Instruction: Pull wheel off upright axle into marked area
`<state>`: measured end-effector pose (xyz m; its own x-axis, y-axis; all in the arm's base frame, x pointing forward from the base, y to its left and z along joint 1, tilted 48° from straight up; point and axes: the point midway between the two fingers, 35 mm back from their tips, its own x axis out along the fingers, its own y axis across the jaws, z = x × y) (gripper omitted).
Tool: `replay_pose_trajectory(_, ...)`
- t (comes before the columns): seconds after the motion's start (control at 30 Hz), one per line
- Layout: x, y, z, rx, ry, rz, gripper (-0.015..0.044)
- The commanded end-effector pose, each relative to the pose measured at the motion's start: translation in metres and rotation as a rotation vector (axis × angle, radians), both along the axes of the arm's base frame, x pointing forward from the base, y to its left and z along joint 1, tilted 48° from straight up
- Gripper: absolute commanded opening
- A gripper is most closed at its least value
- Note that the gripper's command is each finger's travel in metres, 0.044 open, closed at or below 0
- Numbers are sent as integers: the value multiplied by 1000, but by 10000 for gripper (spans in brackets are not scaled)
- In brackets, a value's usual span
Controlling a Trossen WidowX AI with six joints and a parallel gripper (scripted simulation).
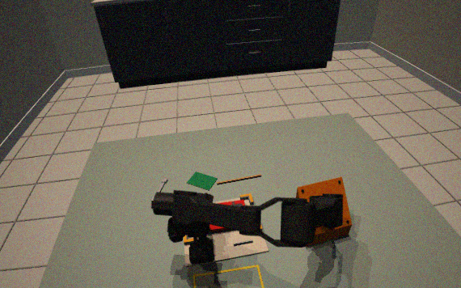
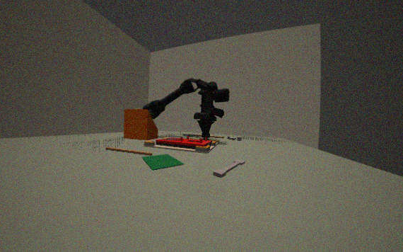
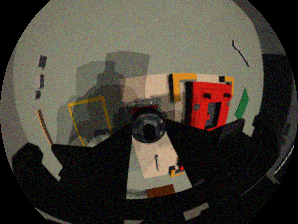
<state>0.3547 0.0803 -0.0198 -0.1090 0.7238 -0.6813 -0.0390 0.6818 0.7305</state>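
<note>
The dark round wheel [image 3: 149, 127] is between the fingertips in the wrist view, with a fingertip against each side. My gripper [image 2: 206, 136] [image 3: 148, 125] is shut on it, pointing down at the near left part of the pale board [image 1: 258, 245] [image 3: 150, 87]. The arm hides the wheel in the top view. The axle is hidden too, so I cannot tell how far down it the wheel sits. The marked area's yellow outline [image 1: 227, 270] [image 3: 86, 101] lies on the table beside the board, cut off by the lower edge in the top view.
A red block [image 2: 183, 142] [image 3: 205, 92] with small upright pegs lies on the board between yellow corner pieces. A green sheet [image 1: 202, 180] [image 2: 162, 161], a thin orange rod [image 1: 239, 180] [image 2: 128, 151] and a pale wrench-like bar [image 2: 229, 168] lie beyond it. The arm's base has an orange block [image 2: 137, 124].
</note>
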Motion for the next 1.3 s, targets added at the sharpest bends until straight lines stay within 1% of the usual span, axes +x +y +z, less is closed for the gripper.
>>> replay_pose_trajectory(0.0, 0, 0, 0, 0, 0, 2, 115)
replay_pose_trajectory(0.13, 0, 0, 1, 0, 0, 1, 10)
replay_pose_trajectory(0.17, 0, -1, 1, 0, 0, 1, 0)
replay_pose_trajectory(1.27, 2, -9, 8, 1, 0, -1, 0)
